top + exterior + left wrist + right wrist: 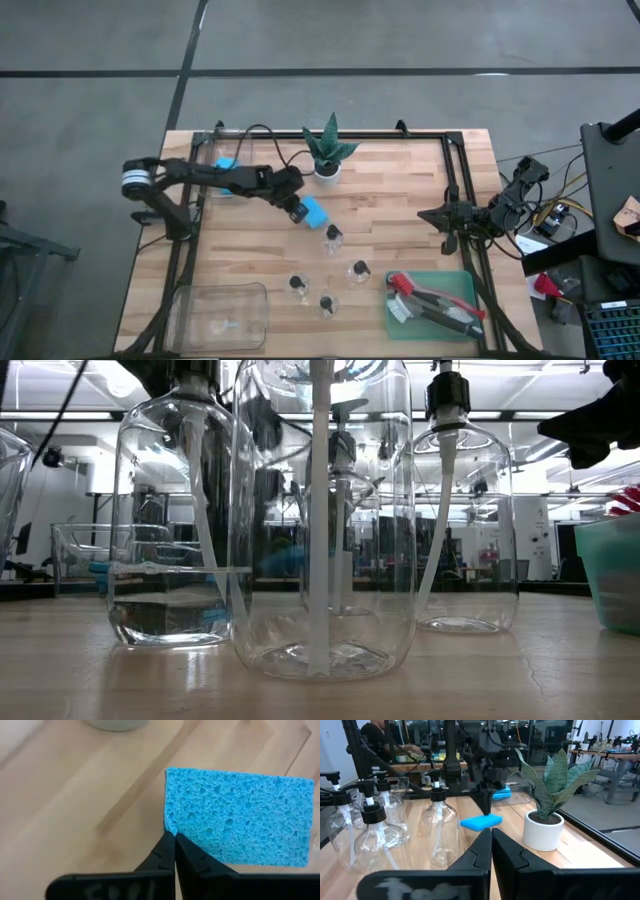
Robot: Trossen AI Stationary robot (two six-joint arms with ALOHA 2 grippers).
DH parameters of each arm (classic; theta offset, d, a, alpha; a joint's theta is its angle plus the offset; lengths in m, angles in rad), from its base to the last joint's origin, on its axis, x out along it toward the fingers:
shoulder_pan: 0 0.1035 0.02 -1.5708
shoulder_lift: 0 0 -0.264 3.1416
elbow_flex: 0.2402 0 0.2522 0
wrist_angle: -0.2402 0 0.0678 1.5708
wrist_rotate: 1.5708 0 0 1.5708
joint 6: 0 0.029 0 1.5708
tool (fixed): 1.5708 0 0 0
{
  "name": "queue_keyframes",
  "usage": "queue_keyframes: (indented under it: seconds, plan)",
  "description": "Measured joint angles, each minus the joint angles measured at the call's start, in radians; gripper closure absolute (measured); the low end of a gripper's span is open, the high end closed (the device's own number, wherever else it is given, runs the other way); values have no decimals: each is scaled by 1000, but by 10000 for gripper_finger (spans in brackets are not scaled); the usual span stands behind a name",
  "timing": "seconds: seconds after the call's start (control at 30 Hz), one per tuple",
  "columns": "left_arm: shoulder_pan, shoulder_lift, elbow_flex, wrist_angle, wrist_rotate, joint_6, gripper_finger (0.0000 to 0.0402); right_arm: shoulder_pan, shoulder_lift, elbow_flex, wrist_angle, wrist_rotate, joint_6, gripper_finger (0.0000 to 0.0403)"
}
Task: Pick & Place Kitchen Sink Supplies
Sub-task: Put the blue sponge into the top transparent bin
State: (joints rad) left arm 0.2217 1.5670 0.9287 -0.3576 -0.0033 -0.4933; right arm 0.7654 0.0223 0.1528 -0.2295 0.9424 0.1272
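the left gripper (297, 209) sits over the middle of the table with its fingers pressed together, tips at the edge of a blue sponge (314, 211) that lies flat on the wood, just in front of the potted plant (326, 152) and just behind the nearest of the small bottles (332, 236). in the left wrist view the closed tips touch the sponge (239, 816) at its near corner, with nothing between them, so it reads as a nudge or a missed grasp rather than a hold. to do this step well, the fingers probably need to open wide, come down straddling the sponge across its short side, and close low so the soft foam does not squirm out. keep the lift clear of the bottle beside it, since those look easy to tip. a second sponge (226, 163) lies in a clear bin (207, 157) at the far left edge, likely the drop spot. the right gripper (436, 214) waits closed at the right edge, above the green tray (458, 288) of brushes (428, 298).
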Motion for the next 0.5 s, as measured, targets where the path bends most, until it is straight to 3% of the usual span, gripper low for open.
queue_keyframes:
  seconds: [0.27,0.5]
  plan:
    - [-5,-185,0,-286,-59,-19,401,0,0,0,0,0,0,394]
    - [5,-358,1,-469,-308,-27,401,0,0,0,0,0,0,394]
